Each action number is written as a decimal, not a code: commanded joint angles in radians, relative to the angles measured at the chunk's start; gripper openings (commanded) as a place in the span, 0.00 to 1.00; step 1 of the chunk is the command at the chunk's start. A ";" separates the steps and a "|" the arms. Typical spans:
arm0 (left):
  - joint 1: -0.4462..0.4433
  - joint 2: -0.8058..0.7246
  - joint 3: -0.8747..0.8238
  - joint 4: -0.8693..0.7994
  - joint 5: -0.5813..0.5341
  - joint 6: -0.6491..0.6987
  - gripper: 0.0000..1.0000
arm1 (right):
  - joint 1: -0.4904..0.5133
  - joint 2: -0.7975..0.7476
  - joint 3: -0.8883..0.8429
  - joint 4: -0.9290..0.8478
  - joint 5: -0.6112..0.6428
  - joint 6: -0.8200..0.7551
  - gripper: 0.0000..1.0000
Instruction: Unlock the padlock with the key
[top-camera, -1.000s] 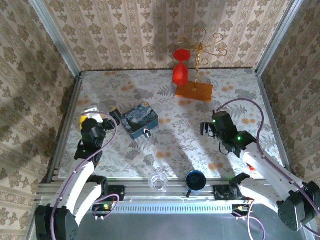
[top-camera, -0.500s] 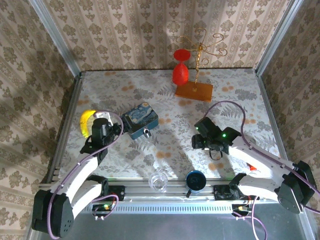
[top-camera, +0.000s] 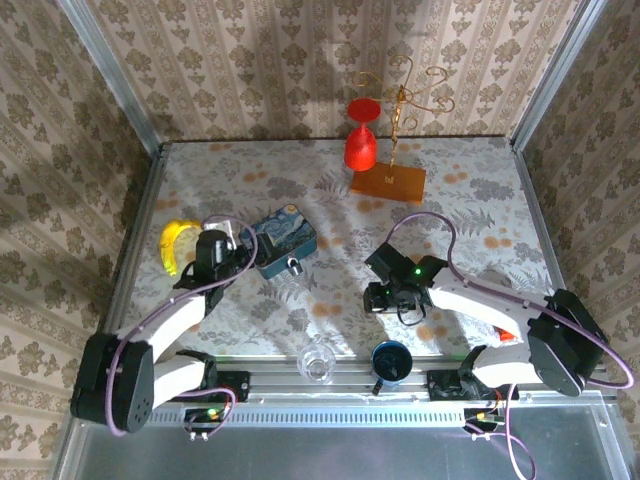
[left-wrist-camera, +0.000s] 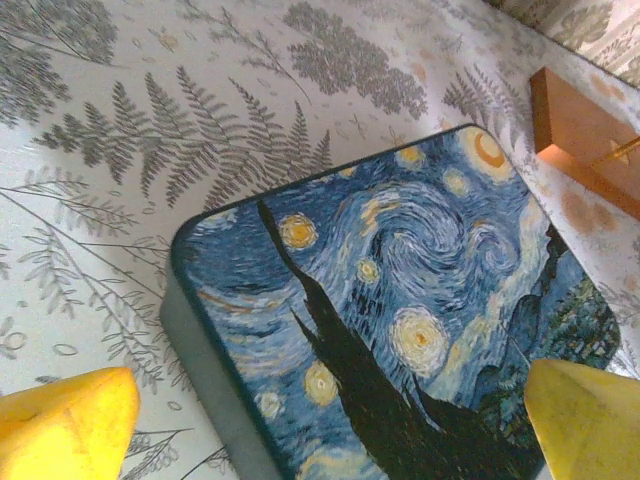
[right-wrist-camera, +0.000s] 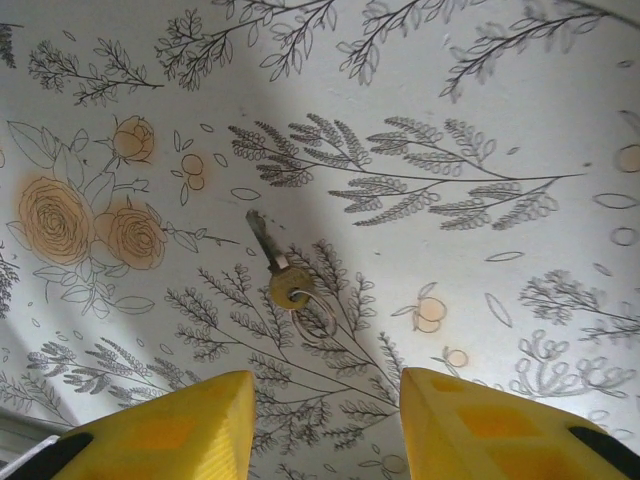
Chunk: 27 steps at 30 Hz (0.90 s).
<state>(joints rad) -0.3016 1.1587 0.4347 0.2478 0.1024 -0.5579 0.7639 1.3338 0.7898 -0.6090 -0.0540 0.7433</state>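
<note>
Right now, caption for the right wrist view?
Partly open right gripper facing the key, which lies flat on the floral table cover.

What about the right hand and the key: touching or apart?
Apart. Right wrist view shows a plain gap between the key and the right hand.

The padlock (top-camera: 294, 265) sits before the tin (top-camera: 280, 238), key (right-wrist-camera: 283, 283) well right.
</note>
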 joint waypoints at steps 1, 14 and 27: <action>-0.005 0.064 0.058 0.118 0.063 -0.011 1.00 | 0.008 0.036 -0.018 0.043 -0.055 0.036 0.41; -0.007 0.264 0.134 0.233 0.165 -0.054 0.89 | 0.020 0.097 -0.080 0.113 -0.087 0.092 0.34; -0.008 0.166 0.095 0.182 0.105 -0.063 0.90 | 0.022 0.139 -0.076 0.176 -0.089 0.092 0.28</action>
<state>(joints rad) -0.3016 1.3544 0.5434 0.4431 0.2241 -0.6102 0.7799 1.4513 0.7040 -0.4423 -0.1360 0.8227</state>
